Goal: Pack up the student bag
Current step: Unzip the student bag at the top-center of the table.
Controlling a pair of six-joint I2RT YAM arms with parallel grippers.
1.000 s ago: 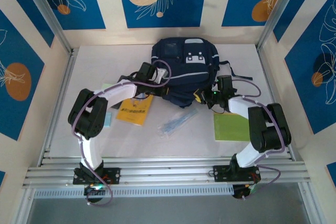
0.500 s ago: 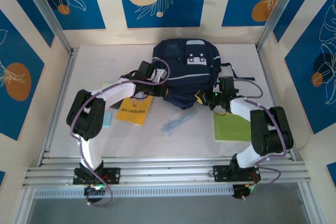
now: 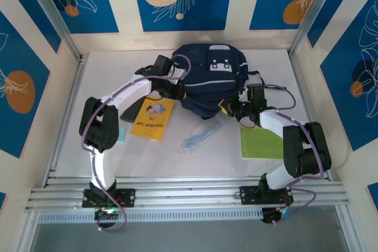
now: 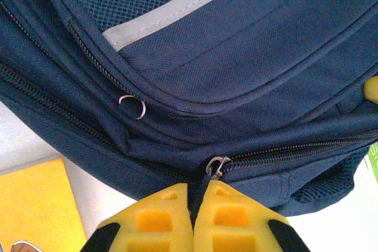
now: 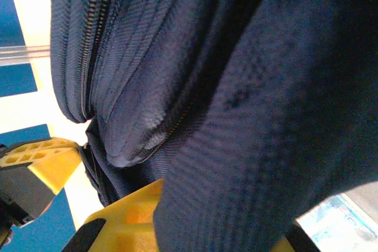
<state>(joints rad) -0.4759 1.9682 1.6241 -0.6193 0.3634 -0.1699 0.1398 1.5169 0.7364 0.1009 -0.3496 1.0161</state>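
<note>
The right gripper's (image 3: 229, 109) fingers (image 5: 127, 213) were largely covered by bag (image 5: 236, 87) fabric. The left gripper (image 4: 192, 196) was cut off by the bottom edge, the booklet (image 4: 35, 205) by the corner. The green sheet (image 3: 260, 144) was partly hidden under the right arm (image 3: 273, 121). The booklet's print was too small to be read.

**Our count of the things on the surface**

We count one student bag (image 3: 209, 81). On its front we see one thin pale stripe (image 4: 177, 10) and two light patches, one white patch (image 3: 221, 65) and one grey patch (image 3: 218, 48). In the left wrist view we count one small metal ring (image 4: 132, 105) and one zipper slider (image 4: 217, 166). On the surface (image 3: 177, 166) we count one yellow booklet (image 3: 152, 119), one green sheet (image 3: 260, 144) and one clear packet (image 3: 199, 137); how many pieces are inside it, we cannot tell. There are two arms, the left arm (image 3: 121, 98) and the right arm (image 3: 277, 123), so also two tools: the left tool (image 4: 191, 194) and the right tool (image 3: 235, 109).
</note>
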